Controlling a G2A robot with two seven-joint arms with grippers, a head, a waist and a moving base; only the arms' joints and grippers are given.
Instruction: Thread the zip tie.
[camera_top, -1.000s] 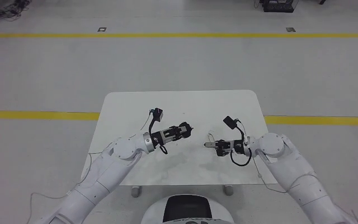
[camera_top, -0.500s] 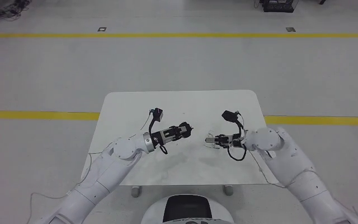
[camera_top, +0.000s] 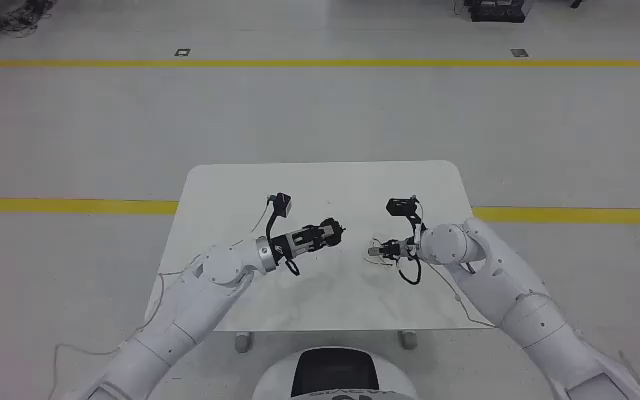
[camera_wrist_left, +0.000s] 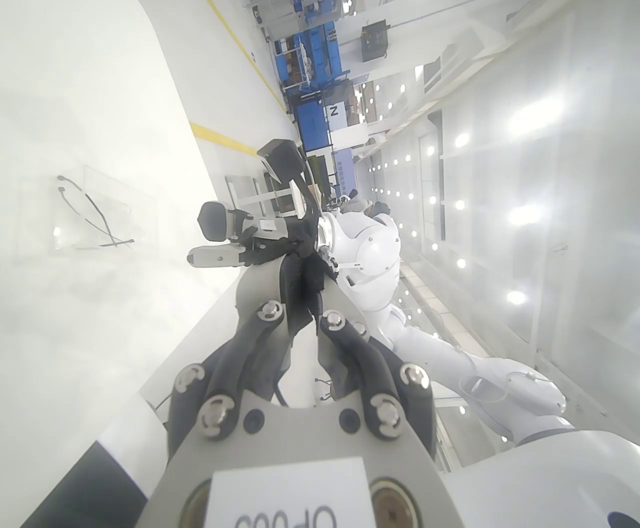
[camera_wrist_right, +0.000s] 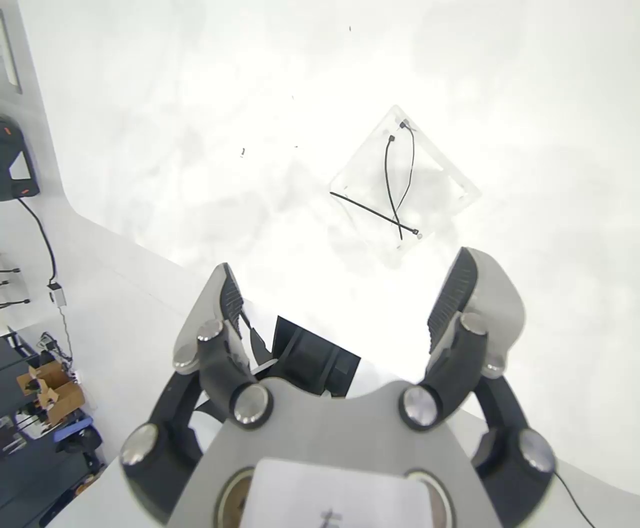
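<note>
black zip ties (camera_wrist_right: 372, 212), clear tray (camera_wrist_right: 442, 175), white table (camera_top: 300, 190)

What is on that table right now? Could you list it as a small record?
Table: white, both arms over it
Tray: clear, flat on the table
Zip ties: three, black, loose and crossed in the tray
Left gripper: fingers shut, apart from the tray
Right gripper: fingers open, holding nothing, above the table with the tray just ahead

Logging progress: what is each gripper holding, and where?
Right gripper open, empty; left gripper shut on a black thing at its fingertips; zip ties lie on the clear plate.
</note>
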